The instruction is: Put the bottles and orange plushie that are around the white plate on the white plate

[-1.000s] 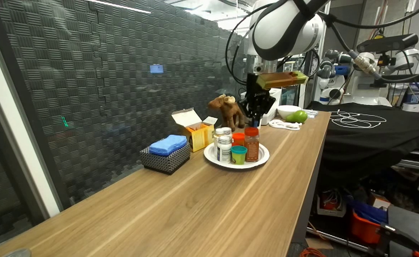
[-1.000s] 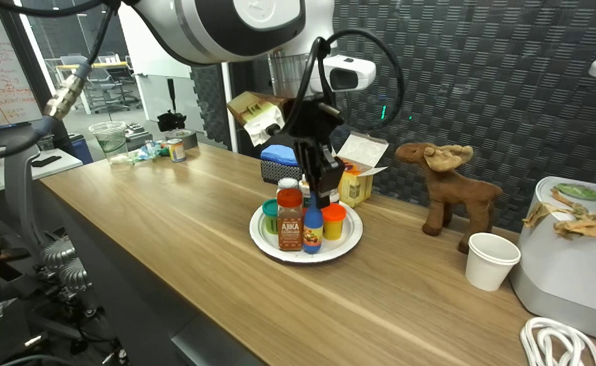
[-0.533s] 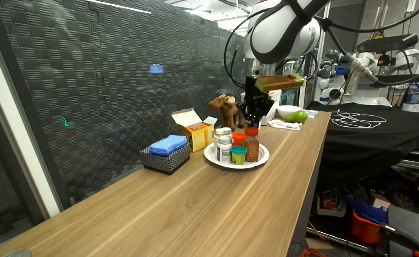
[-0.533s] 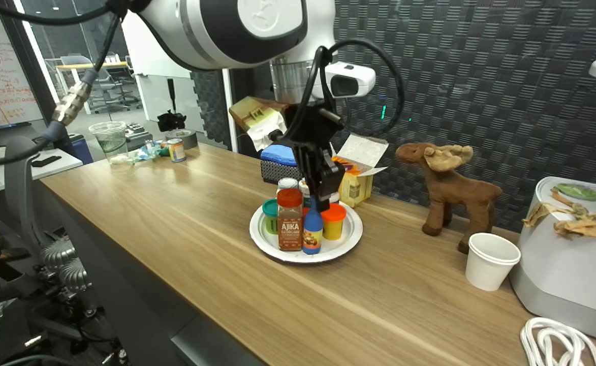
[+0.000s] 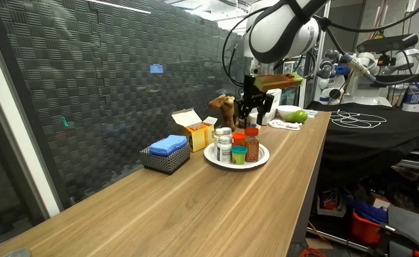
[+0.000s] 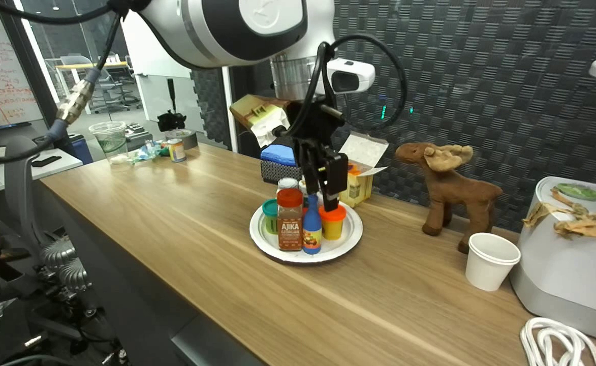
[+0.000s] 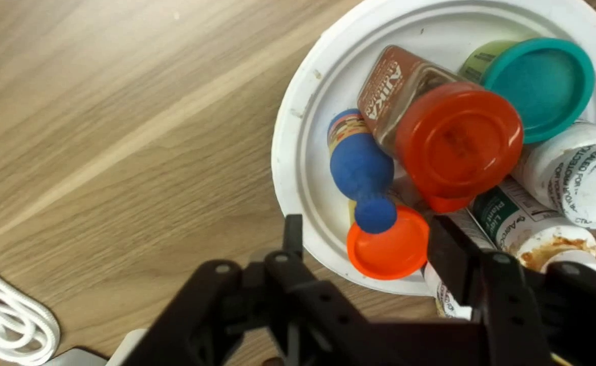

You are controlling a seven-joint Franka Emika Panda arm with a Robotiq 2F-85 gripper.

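A blue bottle (image 6: 312, 231) stands upright on the white plate (image 6: 298, 257). My gripper (image 7: 365, 223) is above it with jaws spread apart, and nothing is pinched between them; the bottle's blue cap (image 7: 375, 214) shows in the gap. Beside it stands the amber-orange bottle (image 6: 290, 229) with a red cap. White bottles (image 5: 224, 150) crowd the plate's far side in the wrist view. A teal-lidded tub (image 7: 539, 89) and an orange-lidded tub (image 6: 333, 229) also stand on the plate. The orange plushie is hidden or out of view.
Behind the plate are an opened yellow box (image 5: 200, 137), a patterned box (image 5: 166, 159) with a blue cloth (image 5: 168, 144) and a brown moose toy (image 6: 455, 188). White cups (image 6: 491, 262), a grey-white appliance (image 6: 567, 264) and white cord (image 6: 557, 340) stand along one end.
The jaws were together at the blue bottle's neck; now they have parted and let it go. The arm stayed at about the same height, and the bottle stayed standing on the plate.
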